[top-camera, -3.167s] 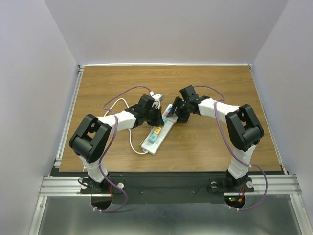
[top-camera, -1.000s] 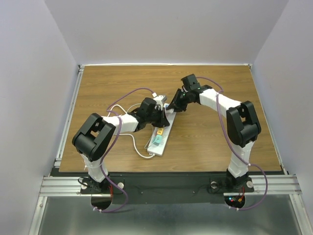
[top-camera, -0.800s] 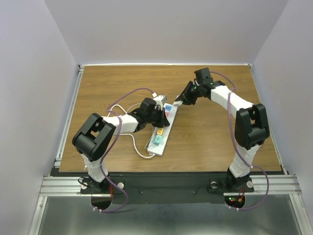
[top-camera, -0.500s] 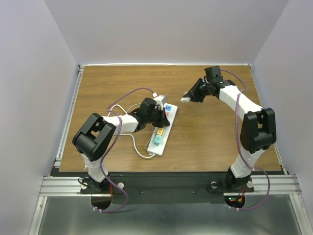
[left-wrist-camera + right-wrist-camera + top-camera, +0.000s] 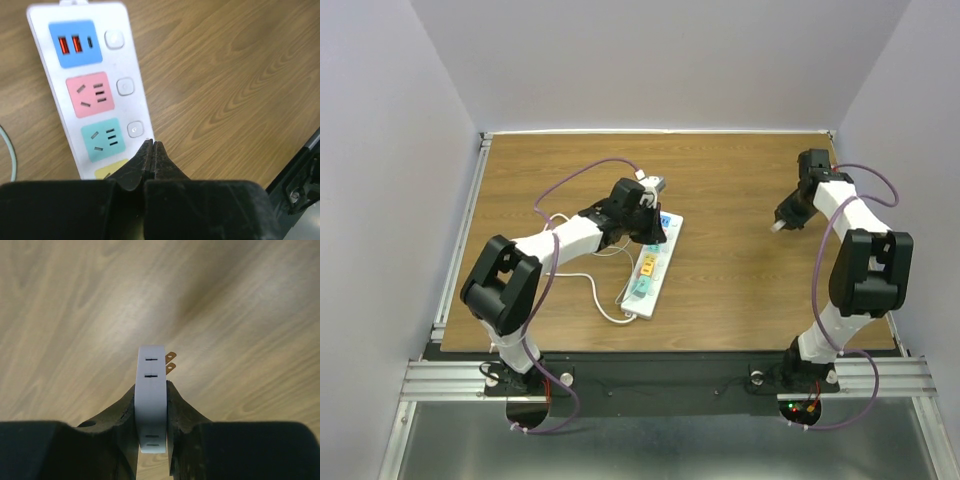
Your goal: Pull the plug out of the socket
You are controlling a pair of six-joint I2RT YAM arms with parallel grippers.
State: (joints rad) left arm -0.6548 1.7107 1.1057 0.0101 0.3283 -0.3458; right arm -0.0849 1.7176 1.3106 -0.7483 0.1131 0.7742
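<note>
My right gripper (image 5: 151, 386) clamps the flat white plug with two copper prongs (image 5: 151, 365), well apart at 3 o'clock from the long white power strip with coloured outlet faces (image 5: 650, 265). My left gripper (image 5: 151, 149) is fully closed on nothing, above the strip's edge.

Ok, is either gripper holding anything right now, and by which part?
The right gripper holds the white plug, clamped across its two broad sides, prongs free. The left gripper is shut on nothing, over the socket.

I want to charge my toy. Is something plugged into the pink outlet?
No, the pink outlet face on the long white power strip shows only bare slots.
</note>
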